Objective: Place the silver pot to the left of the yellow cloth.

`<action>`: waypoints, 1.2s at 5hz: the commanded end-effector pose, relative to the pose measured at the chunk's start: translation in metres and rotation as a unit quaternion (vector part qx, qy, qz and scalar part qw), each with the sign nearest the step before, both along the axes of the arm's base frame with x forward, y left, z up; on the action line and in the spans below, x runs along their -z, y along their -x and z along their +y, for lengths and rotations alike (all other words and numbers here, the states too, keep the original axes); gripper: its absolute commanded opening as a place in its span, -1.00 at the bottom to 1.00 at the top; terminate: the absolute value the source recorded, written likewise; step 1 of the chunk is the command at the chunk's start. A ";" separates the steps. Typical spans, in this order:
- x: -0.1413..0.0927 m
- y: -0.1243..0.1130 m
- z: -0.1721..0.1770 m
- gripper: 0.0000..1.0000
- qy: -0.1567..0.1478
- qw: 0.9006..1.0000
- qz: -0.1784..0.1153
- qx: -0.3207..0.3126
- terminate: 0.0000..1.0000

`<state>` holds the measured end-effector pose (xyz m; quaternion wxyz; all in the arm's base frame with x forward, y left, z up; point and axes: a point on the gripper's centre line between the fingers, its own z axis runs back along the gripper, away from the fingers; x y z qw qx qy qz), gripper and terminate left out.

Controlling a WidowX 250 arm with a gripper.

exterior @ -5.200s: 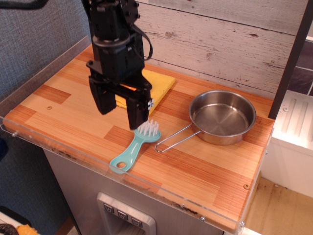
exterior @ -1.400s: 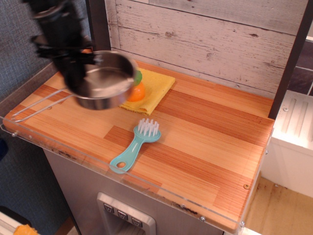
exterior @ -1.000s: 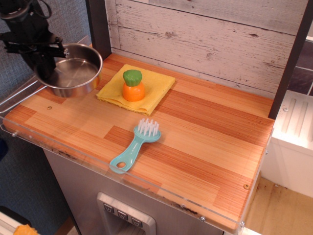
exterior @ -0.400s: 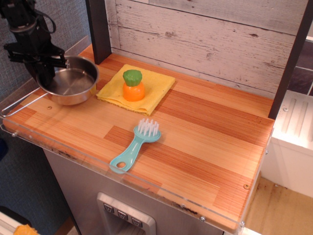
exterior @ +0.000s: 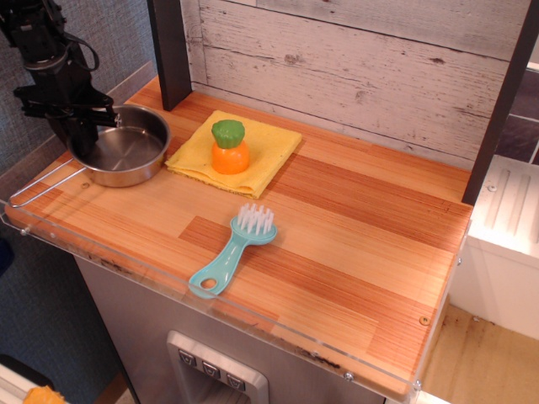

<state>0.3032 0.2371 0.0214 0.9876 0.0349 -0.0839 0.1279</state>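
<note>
At the far left the black tool [exterior: 80,139] grips the rim of the shallow round shiny steel pot [exterior: 126,156], which now sits low on the wooden counter [exterior: 354,252] just left of the flat square yellow cloth [exterior: 265,147] — its wire handle reaching over the counter's left edge. A moment ago the pot hung slightly higher. To finish well, confirm the base rests flat, then open and lift straight up — no sideways drag toward the cloth or its orange-and-green toy vegetable [exterior: 228,147].
</note>
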 end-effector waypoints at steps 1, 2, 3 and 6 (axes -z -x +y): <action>-0.016 -0.002 0.004 -1.00 -0.019 1.000 -0.011 0.006 -1.00; -0.019 -0.001 0.004 1.00 -0.019 1.000 -0.015 0.008 -1.00; -0.023 0.000 0.002 1.00 -0.019 1.000 -0.020 0.012 -1.00; -0.074 0.008 -0.029 1.00 -0.049 0.996 -0.035 0.059 -1.00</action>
